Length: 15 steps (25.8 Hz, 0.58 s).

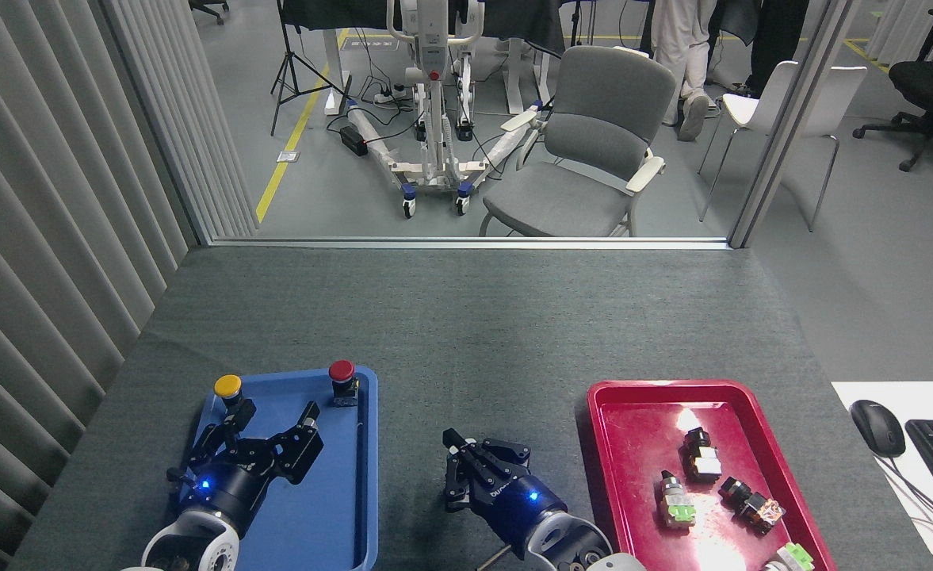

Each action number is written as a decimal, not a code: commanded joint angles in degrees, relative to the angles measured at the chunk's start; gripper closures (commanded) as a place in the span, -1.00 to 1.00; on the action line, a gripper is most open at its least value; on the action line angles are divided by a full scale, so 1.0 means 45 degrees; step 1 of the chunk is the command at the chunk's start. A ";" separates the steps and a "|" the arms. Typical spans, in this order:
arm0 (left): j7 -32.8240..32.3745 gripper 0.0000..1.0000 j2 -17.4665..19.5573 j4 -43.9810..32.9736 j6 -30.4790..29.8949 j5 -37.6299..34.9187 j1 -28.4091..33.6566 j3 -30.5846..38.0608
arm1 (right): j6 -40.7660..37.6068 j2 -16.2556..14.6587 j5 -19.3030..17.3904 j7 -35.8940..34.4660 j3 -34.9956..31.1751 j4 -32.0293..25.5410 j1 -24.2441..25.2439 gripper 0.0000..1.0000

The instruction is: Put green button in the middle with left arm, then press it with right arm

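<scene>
Left arm's fingers (264, 432) spread open, empty, over blue tray (355, 507). Right arm's fingers (474, 460) above the table (466, 317) at 6 o'clock; closure unclear. Green button hidden beneath them, not visible.

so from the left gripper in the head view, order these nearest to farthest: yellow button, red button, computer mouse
From the left gripper:
1. Yellow button, just beyond its fingers, at the blue tray's far left corner.
2. Red button, at the tray's far right corner.
3. Computer mouse, far off to the right, past the red tray.
</scene>
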 commanded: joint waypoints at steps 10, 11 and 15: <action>0.0181 -1.00 0.0156 -0.0124 0.2294 -0.0307 0.0019 -0.0882 | 0.0097 -0.0110 -0.0032 -0.4466 -0.3253 -0.0395 0.0976 0.88; 0.0298 -1.00 0.0156 -0.0163 0.2606 -0.0385 0.0019 -0.1077 | 0.0097 -0.0129 -0.0032 -0.4622 -0.3370 -0.0395 0.0995 0.87; 0.0377 -1.00 -0.0039 -0.0182 0.2822 -0.0424 0.0019 -0.1136 | 0.0351 -0.0169 -0.0032 -0.4720 -0.3780 -0.0395 0.1093 0.44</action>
